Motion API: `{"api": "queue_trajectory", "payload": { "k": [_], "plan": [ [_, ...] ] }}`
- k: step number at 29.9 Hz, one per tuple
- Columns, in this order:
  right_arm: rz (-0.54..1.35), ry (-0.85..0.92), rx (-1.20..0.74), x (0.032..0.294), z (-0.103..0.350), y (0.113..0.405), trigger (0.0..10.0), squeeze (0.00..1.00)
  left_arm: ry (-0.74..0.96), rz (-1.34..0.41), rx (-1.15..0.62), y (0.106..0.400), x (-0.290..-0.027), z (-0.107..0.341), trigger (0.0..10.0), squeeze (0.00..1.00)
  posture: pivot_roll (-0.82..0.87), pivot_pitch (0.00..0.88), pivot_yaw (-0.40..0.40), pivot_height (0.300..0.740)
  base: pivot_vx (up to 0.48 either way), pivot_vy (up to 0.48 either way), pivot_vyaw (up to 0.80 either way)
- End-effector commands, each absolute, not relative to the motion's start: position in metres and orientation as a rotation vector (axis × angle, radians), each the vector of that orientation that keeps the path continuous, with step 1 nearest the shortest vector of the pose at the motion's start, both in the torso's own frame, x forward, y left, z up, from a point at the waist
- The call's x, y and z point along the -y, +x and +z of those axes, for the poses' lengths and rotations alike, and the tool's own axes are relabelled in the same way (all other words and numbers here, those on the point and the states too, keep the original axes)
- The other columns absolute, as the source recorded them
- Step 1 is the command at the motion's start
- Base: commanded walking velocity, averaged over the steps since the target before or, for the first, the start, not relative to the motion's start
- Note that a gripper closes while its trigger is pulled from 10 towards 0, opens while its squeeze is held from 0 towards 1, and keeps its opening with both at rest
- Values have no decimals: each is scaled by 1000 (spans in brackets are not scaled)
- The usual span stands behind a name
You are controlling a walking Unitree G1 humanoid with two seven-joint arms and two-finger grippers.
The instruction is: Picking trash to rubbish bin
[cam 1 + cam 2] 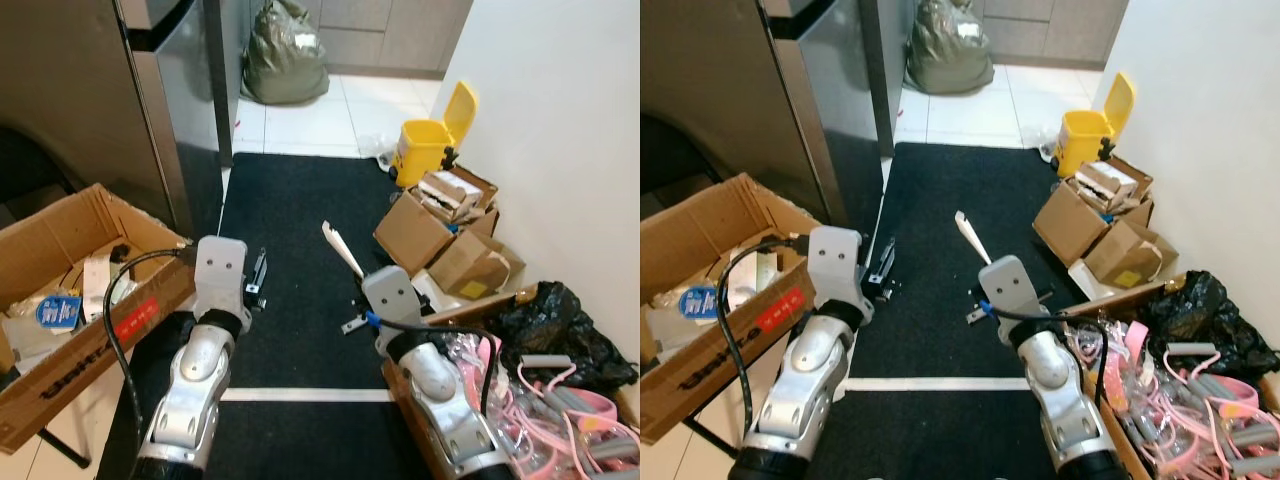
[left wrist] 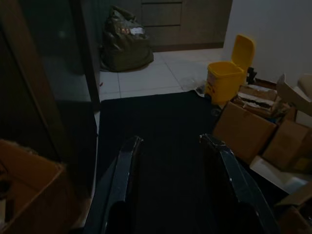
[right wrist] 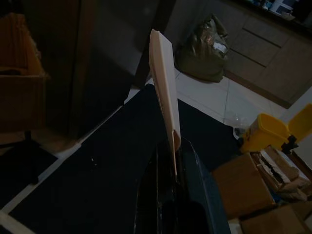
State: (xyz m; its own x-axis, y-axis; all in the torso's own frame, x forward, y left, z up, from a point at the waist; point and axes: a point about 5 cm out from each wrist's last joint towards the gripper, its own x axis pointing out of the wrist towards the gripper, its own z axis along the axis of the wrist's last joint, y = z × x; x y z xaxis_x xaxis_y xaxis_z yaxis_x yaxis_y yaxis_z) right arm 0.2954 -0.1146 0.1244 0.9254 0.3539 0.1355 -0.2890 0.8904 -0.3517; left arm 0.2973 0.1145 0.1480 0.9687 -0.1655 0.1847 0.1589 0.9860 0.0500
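From the robot's head, both silver arms reach out over a black mat (image 1: 300, 260) on the floor. The right pincer (image 1: 352, 268) is squeezed shut on a thin pale strip of card (image 1: 338, 247), which sticks up and away from the robot. The left pincer (image 1: 256, 275) hangs above the mat, near a big open cardboard box (image 1: 70, 290) on the left. Far ahead by the white wall stands a yellow bin (image 1: 430, 145) with its lid up, just behind some small brown boxes (image 1: 445, 235).

The left wrist view is dark. Two black fingers (image 2: 124, 170) are spread wide apart with nothing between them.

The right wrist view shows the card (image 3: 165, 92) pinched between closed fingers (image 3: 195, 185), with the bin (image 3: 265, 134) far off.
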Motion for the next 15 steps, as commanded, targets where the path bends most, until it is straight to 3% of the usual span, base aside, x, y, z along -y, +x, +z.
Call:
{"api": "queue_trajectory", "payload": {
  "k": [1,3,5,15],
  "plan": [
    [334,-343,188,118,121,294,10000,0,46,-176,179,295,-112,146,10000,0,-3,103,-46,740,307,0,-500],
    [335,-343,188,118,121,294,10000,0,47,-176,179,295,-112,146,10000,0,-3,103,-46,740,307,0,500],
    [339,-344,189,118,121,294,10000,0,47,-175,180,295,-112,146,10000,0,-3,100,-48,740,300,0,-253],
    [351,-345,189,117,121,294,10000,0,47,-170,181,294,-113,146,10000,0,0,92,-53,740,303,0,558]
  ]
}}
